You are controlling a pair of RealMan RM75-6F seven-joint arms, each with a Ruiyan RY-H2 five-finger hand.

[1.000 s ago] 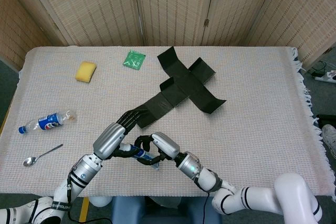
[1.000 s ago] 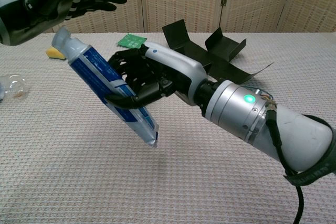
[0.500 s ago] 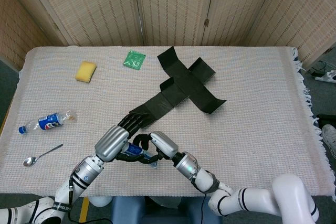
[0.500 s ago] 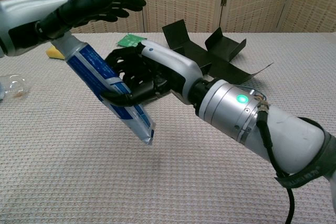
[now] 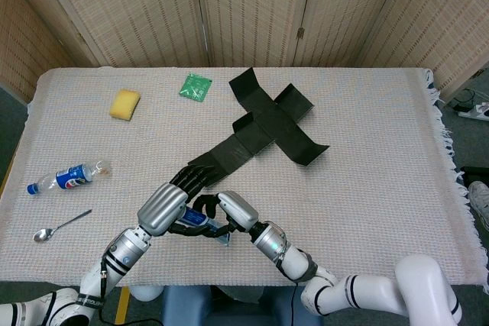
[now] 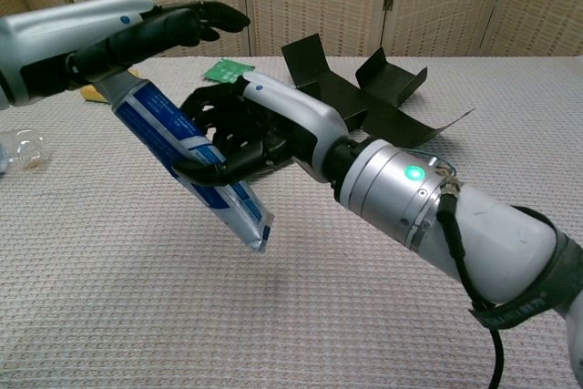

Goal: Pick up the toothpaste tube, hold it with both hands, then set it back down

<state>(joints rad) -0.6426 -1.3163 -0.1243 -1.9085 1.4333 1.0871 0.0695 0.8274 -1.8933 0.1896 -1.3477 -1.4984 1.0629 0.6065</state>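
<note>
Two hands now meet at the toothpaste tube, which hangs tilted in the air above the bench, cap end up-left, crimped end down-right. Right hand grips it, fingers wrapped round the lower half. Left hand has dropped over the last second from well above the cap to right on top of the cap end; fingers stretched forward and apart, not curled round the tube. It looks to be touching the cap, but whether it presses can't be told from the chest view. Head view shows both hands bunched together near the bench front edge, tube mostly hidden. Judgement: pick-up done, two-hand hold just starting; left hand must wrap round before set-down.
</note>
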